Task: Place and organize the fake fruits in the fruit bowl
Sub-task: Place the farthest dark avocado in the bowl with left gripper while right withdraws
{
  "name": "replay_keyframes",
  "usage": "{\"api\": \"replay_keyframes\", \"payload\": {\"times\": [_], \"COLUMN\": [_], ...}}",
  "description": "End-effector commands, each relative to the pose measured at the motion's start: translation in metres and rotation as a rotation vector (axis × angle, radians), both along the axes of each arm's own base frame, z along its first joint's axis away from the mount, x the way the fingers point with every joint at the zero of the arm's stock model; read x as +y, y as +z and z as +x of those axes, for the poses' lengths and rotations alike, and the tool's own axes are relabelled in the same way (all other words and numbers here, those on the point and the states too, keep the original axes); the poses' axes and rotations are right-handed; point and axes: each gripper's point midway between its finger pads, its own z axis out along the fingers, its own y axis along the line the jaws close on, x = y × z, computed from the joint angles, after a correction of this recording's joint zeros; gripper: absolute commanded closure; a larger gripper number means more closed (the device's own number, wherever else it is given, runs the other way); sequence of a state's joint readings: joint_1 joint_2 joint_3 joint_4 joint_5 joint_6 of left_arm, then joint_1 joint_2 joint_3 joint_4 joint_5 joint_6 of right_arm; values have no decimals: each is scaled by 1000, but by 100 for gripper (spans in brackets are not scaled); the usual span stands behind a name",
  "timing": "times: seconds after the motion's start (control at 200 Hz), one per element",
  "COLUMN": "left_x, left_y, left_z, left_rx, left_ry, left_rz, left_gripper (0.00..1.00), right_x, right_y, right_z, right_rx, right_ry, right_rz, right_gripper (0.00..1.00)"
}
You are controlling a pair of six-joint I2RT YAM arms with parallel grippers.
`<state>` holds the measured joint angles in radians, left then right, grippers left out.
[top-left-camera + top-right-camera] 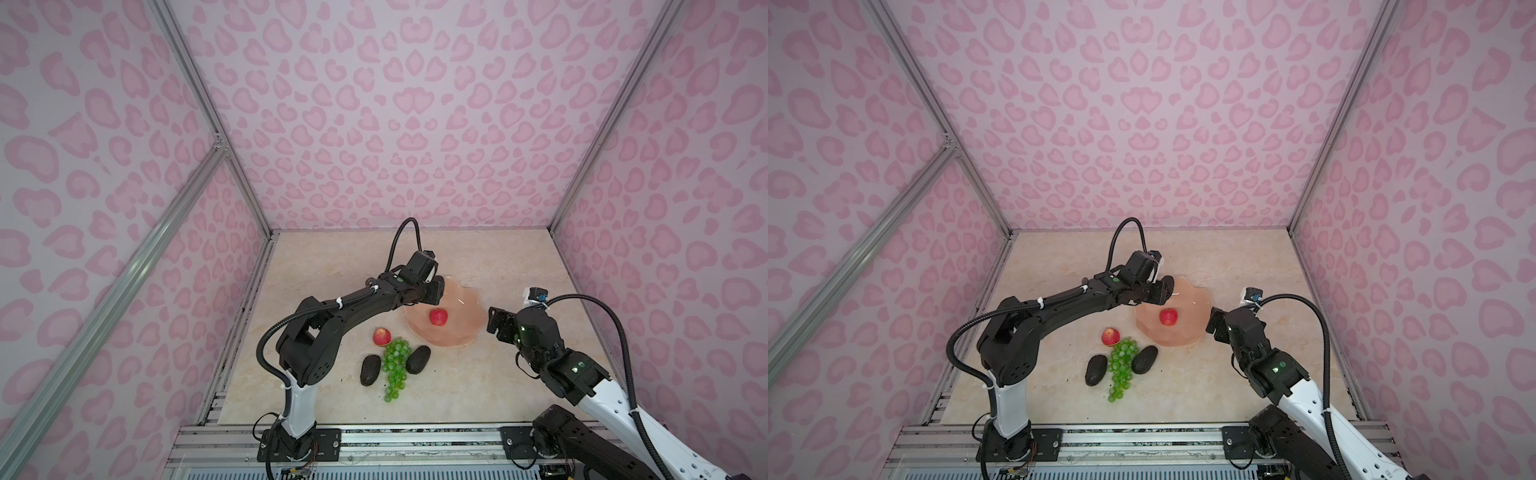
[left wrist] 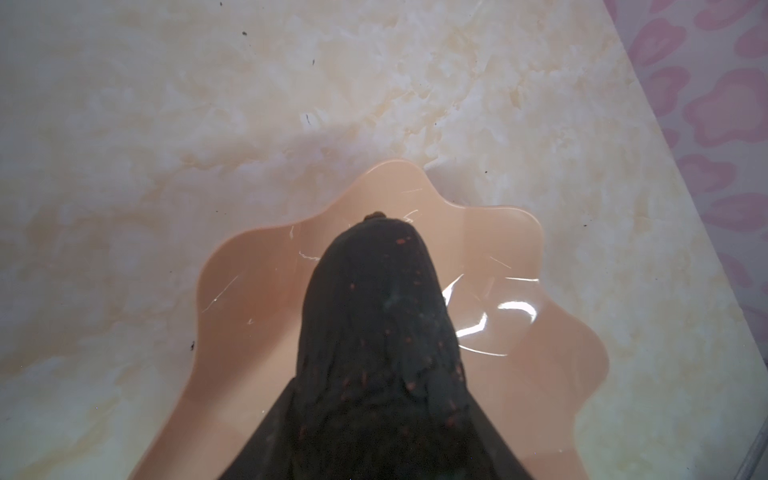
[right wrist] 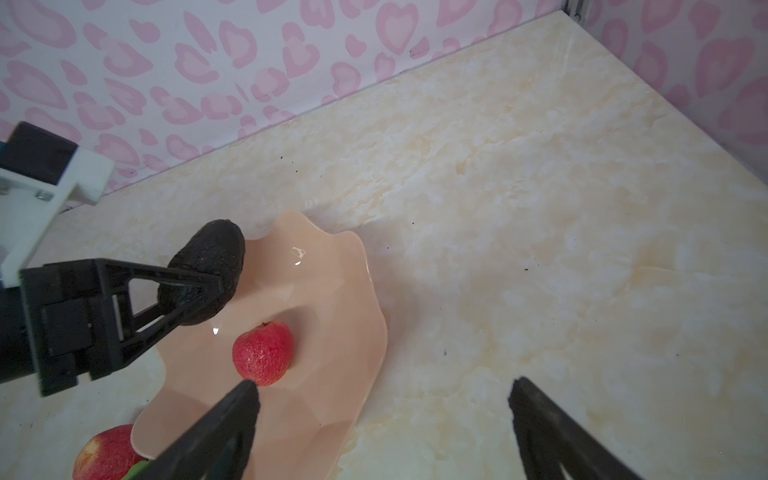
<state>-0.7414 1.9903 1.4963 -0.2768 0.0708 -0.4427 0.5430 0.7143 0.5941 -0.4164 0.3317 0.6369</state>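
Note:
My left gripper (image 1: 434,289) is shut on a dark avocado (image 3: 208,257) and holds it above the far left part of the peach-pink fruit bowl (image 1: 461,305). In the left wrist view this avocado (image 2: 374,332) hides the middle of the bowl (image 2: 540,374). One red fruit (image 1: 438,317) lies inside the bowl. On the table in front of it lie a second red fruit (image 1: 381,336), green grapes (image 1: 394,365) and two more avocados (image 1: 370,370) (image 1: 418,359). My right gripper (image 3: 382,390) stands open and empty at the bowl's right rim.
Pink patterned walls close off the table on the left, far and right sides. A metal rail (image 1: 374,440) with both arm bases runs along the front edge. The marble tabletop (image 1: 519,270) stretches behind and to the right of the bowl.

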Motion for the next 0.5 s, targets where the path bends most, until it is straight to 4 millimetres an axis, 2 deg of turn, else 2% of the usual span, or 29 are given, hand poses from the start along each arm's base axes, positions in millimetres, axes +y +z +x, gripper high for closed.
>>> {"api": "replay_keyframes", "payload": {"times": [0.0,0.11,0.235,0.34,0.495], "left_x": [-3,-7,-11,-12,-3], "left_y": [-18,-31,-27,-12,28], "left_z": [4,1,-4,-7,-8], "left_rx": [44,75,75,56,-15], "left_ry": [25,19,7,5,46], "left_rz": [16,19,10,-19,-74], "left_gripper": [53,51,41,35,32], "right_x": [-3,-7,-12,-11,-10], "right_y": [-3,0,3,5,5], "right_z": [-5,-8,-9,-8,-6], "right_rx": [8,-2,-11,-16,-10], "right_ry": [-7,-12,-25,-23,-19], "right_rz": [11,9,9,14,11], "right_gripper": [6,6,6,6,6]}}
